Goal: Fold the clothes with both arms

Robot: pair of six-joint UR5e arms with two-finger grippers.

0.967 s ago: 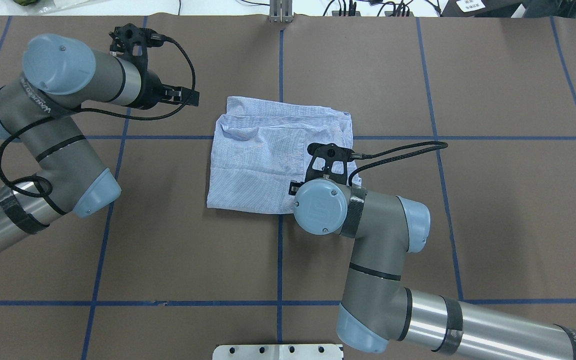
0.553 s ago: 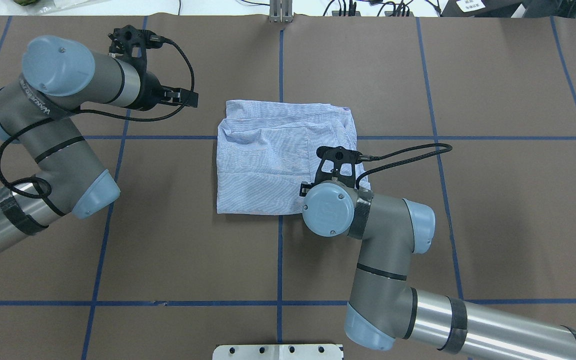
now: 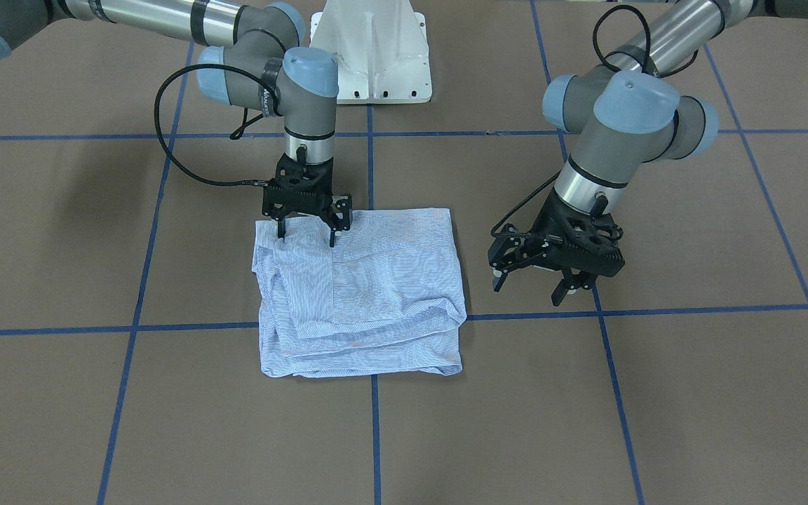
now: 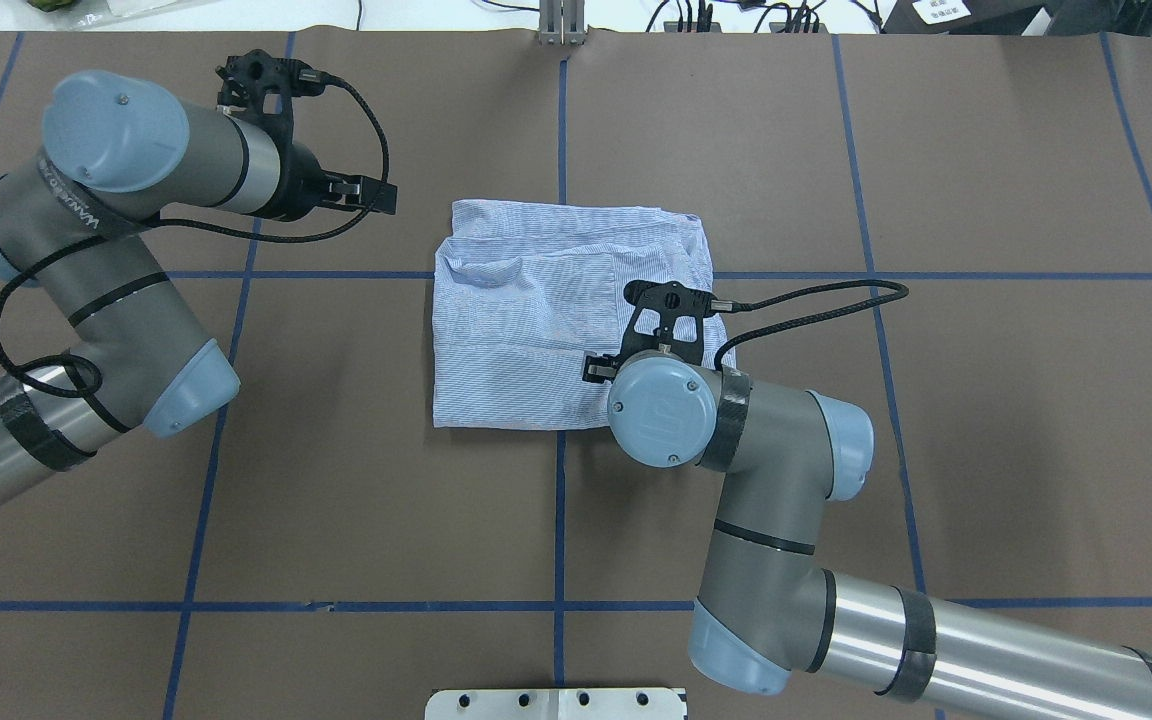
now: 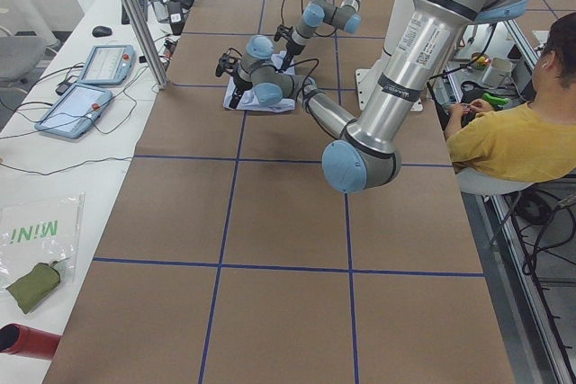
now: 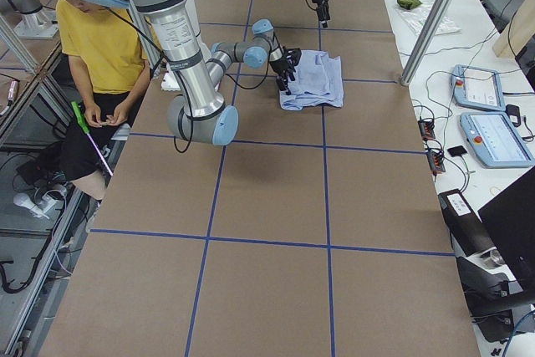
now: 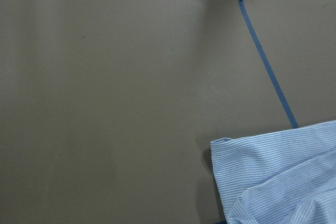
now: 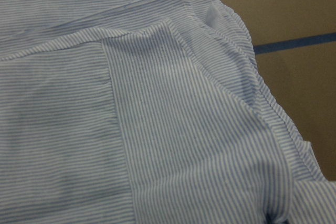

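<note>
The light blue striped shirt (image 3: 362, 294) lies folded into a rough rectangle at the middle of the table (image 4: 536, 320). In the front-facing view my right gripper (image 3: 306, 235) points down at a slant over the shirt's corner nearest the robot. It is open, and its fingertips (image 3: 332, 240) are at the cloth. In the overhead view its own wrist (image 4: 661, 415) hides it. The right wrist view is filled with shirt folds (image 8: 157, 129). My left gripper (image 3: 530, 284) is open and empty, hanging above bare table beside the shirt (image 4: 381, 195). The left wrist view shows one shirt corner (image 7: 278, 182).
The brown table cover carries a grid of blue tape lines (image 4: 561, 130). The white pedestal base (image 3: 369, 63) stands at the robot's edge. A metal post (image 4: 561, 25) stands at the far edge. An operator in yellow (image 5: 513, 141) sits beside the table, and tablets (image 6: 481, 89) lie on a side bench.
The right wrist shifted slightly right, and the shirt's left edge moved slightly right with it. The left arm barely moved.
</note>
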